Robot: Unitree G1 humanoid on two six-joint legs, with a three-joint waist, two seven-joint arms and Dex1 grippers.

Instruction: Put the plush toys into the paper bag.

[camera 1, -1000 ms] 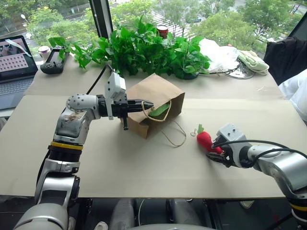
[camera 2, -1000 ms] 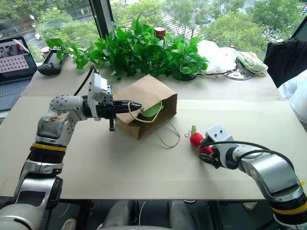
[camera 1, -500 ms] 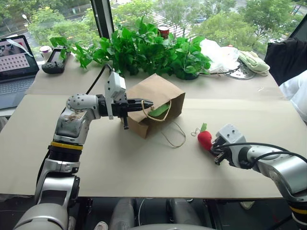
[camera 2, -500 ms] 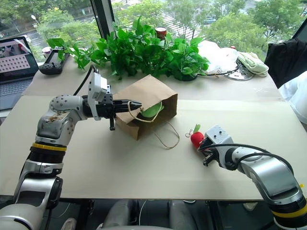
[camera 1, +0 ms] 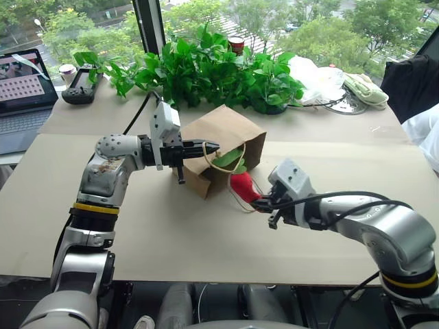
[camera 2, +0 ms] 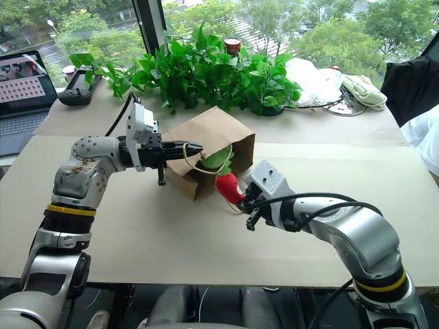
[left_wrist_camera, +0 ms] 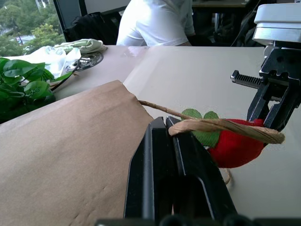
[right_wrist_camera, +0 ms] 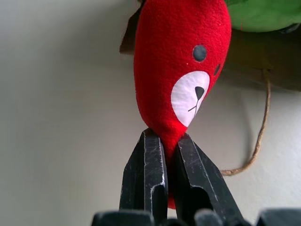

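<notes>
Already the green toy [camera 1: 228,157] is lying in the paper bag [camera 1: 221,130]; my left gripper [camera 1: 209,147] is pinching its handle [left_wrist_camera: 225,126], my right gripper [camera 2: 241,201] is clamping the red toy [camera 2: 228,186] at the mouth.

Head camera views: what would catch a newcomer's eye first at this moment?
The bright red plush toy, pinched by its narrow end in the right gripper, held right at the mouth of the brown paper bag lying on its side mid-table. Next, the left gripper, shut on the bag's twine handle and holding the mouth open, with the green plush toy inside. Behind the bag, leafy green plants line the window.
</notes>
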